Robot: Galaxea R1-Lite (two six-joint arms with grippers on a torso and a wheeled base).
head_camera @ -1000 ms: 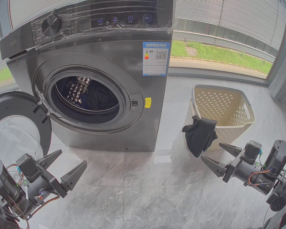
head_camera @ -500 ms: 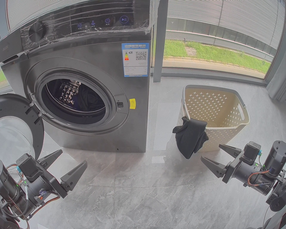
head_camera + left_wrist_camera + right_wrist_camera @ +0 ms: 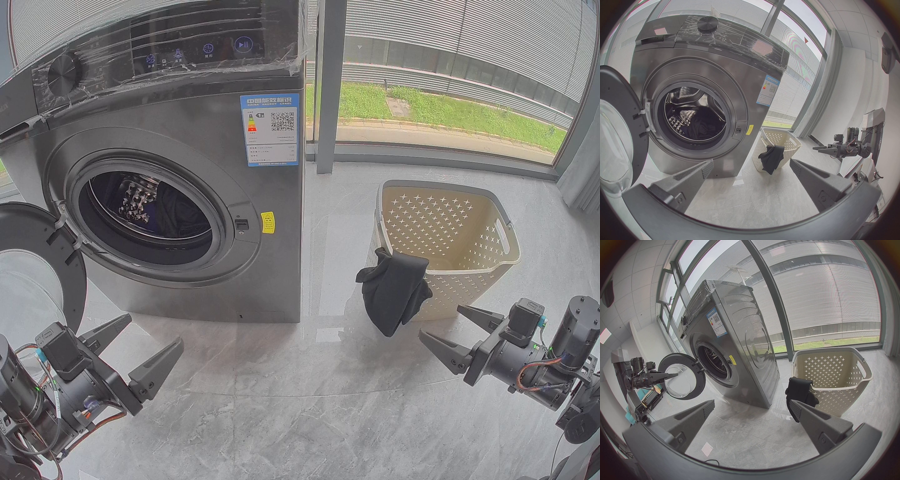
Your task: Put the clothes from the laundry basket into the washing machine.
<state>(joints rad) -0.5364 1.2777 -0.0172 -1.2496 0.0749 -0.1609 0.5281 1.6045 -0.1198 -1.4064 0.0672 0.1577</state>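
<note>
I see the washing machine ahead on my left. Its door is swung wide open to the left, which leaves the drum mouth free for loading. Some dark clothing lies inside the drum.

The laundry basket stands on the floor to the right of the machine, near it but apart. One dark garment hangs over the basket's near-left rim. Most of it drapes down the outside wall, so it offers a loose fold I can pinch without reaching inside. As far as I can see, nothing else lies in the basket.

My right hand sits low, near the garment and pointed toward it, fingers spread apart and holding nothing. I judge it is the one placed for the pick. My left hand sits in front of the machine, below the door, likewise spread and empty, pointed toward the drum.

The next step, as I judge it, is closing the right hand on the hanging fold.
</note>
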